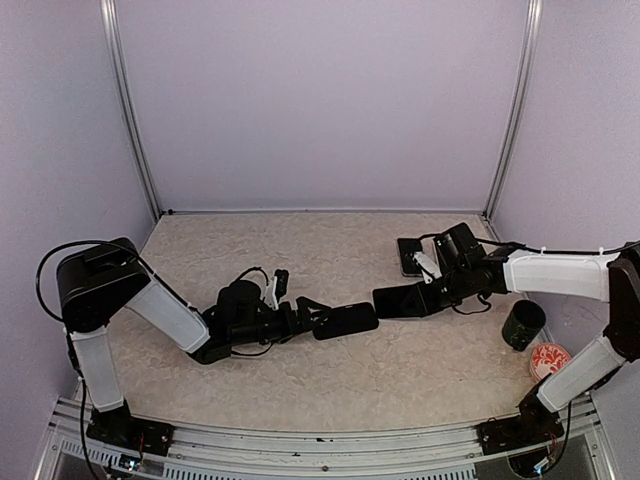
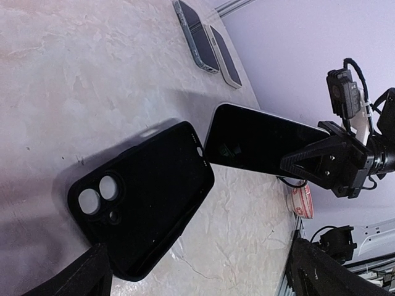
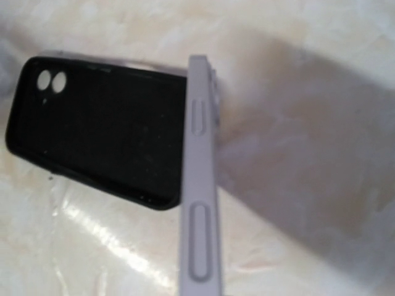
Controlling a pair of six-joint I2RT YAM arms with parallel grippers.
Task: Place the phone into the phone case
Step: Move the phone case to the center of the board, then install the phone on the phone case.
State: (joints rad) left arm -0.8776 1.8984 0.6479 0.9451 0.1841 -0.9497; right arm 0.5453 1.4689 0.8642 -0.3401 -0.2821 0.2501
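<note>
A black phone case [image 1: 347,321] [image 2: 148,197] [image 3: 99,129] lies flat on the table, hollow side up, and the table shows through its round camera holes. My left gripper [image 1: 312,315] [image 2: 207,277] is open around the case's camera end, with one finger [image 2: 92,277] right beside it. My right gripper [image 1: 432,293] [image 2: 305,161] is shut on one end of the phone [image 1: 400,300] [image 2: 259,142], which has a black screen and a pale edge [image 3: 200,185]. The phone is tilted, its free end down by the case's far short edge. I see no pale grey translucent shell.
Two dark slabs with pale rims [image 1: 410,255] [image 2: 197,34] lie side by side at the back right. A black cup [image 1: 523,323] and a red-and-white bowl [image 1: 548,360] [image 2: 302,202] stand near the right arm's base. Purple walls close in the table.
</note>
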